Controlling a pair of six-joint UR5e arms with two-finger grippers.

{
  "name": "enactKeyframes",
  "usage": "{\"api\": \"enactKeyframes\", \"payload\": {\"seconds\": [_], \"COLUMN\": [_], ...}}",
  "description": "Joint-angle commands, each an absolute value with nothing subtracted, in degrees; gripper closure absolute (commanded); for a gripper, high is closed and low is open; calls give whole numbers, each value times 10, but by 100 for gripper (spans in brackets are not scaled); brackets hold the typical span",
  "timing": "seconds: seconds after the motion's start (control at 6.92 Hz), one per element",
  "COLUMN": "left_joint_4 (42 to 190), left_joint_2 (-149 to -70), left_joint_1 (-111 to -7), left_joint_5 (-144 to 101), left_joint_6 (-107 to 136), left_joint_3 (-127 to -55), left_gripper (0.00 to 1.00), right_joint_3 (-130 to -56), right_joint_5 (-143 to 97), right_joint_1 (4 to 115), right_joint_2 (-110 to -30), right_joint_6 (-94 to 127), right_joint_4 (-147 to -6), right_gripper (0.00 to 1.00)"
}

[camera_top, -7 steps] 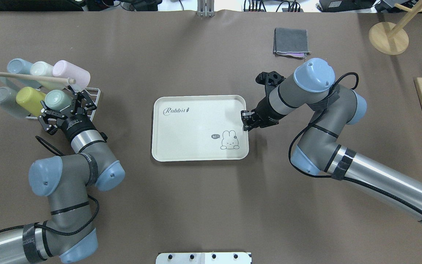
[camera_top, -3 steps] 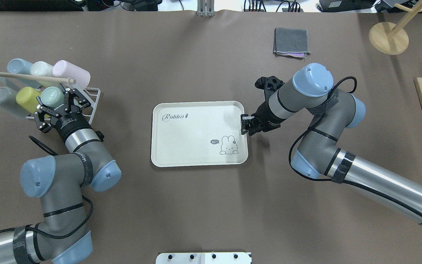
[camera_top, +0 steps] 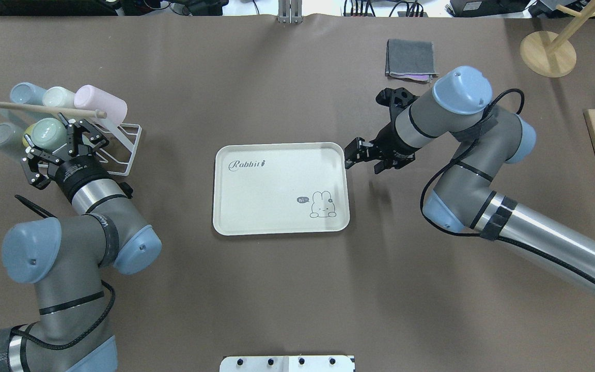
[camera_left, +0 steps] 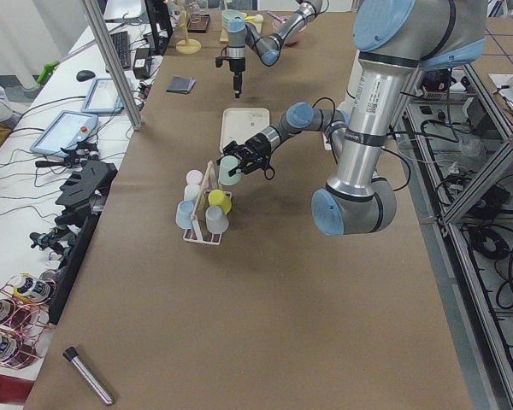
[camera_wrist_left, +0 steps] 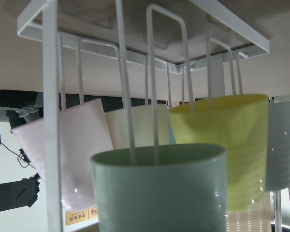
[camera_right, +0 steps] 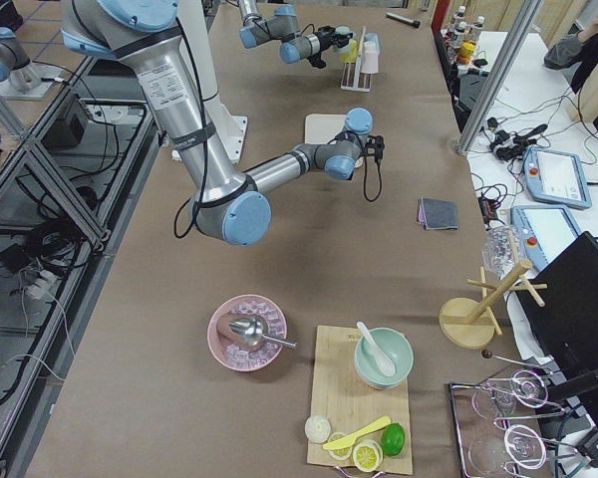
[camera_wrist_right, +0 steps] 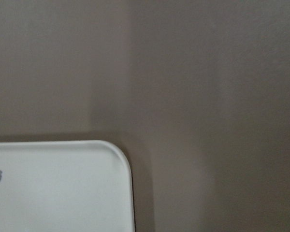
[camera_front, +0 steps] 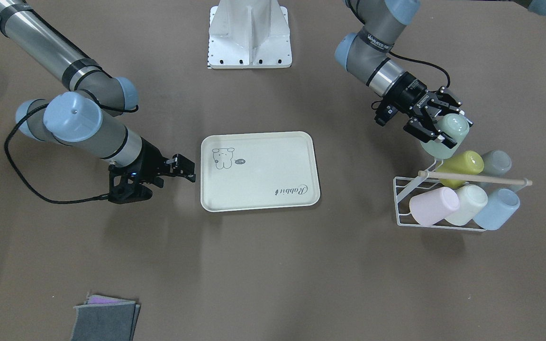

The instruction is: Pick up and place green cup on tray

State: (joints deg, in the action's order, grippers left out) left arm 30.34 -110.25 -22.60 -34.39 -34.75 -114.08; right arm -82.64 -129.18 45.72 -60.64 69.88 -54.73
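Left gripper [camera_front: 436,127] clasps the green cup [camera_front: 448,135] at the wire rack [camera_front: 403,199]; only its wrist view shows rack prongs [camera_wrist_left: 152,82] at the rim. Right gripper [camera_top: 353,152] hangs beside the tray [camera_top: 266,201], spread indiscernible.

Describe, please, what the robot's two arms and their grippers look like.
The left arm and right arm are tubes of matte grey and brushed silver with pale blue round joint caps. Black tape bands wrap them, a black cable loops loosely along each, and both carry small lettering. The left gripper and right gripper are black, with linked two-finger jaws.
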Motion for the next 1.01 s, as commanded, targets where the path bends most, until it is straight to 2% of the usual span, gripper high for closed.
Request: {"api": "enactKeyframes", "payload": {"seconds": [0.0, 0.14, 0.29, 0.58, 0.87], "left_joint_4": [252, 252, 260, 302, 465], "left_joint_2": [-1109, -1108, -1110, -1124, -1122], "left_joint_1": [-244, -249, -246, -243, -244], "left_joint_5": [-403, -443, -477, -599, -671], "left_joint_6": [-339, -304, -212, 34, 174], "left_joint_3": [-1229, -1277, -1295, -1309, -1291], "left_gripper": [70, 70, 70, 70, 70], "right_joint_3": [-942, -1024, -1066, -1099, -1139], "right_joint_5": [-1289, -1289, -1285, -1280, -1278], "right_joint_1": [501, 501, 510, 532, 568], "right_joint_2": [-654, -670, -678, -726, -797], "right_joint_6": [697, 697, 695, 636, 519], "right_joint_4": [-657, -748, -807, -810, -810], "right_gripper": [0, 0, 0, 0, 0]}}
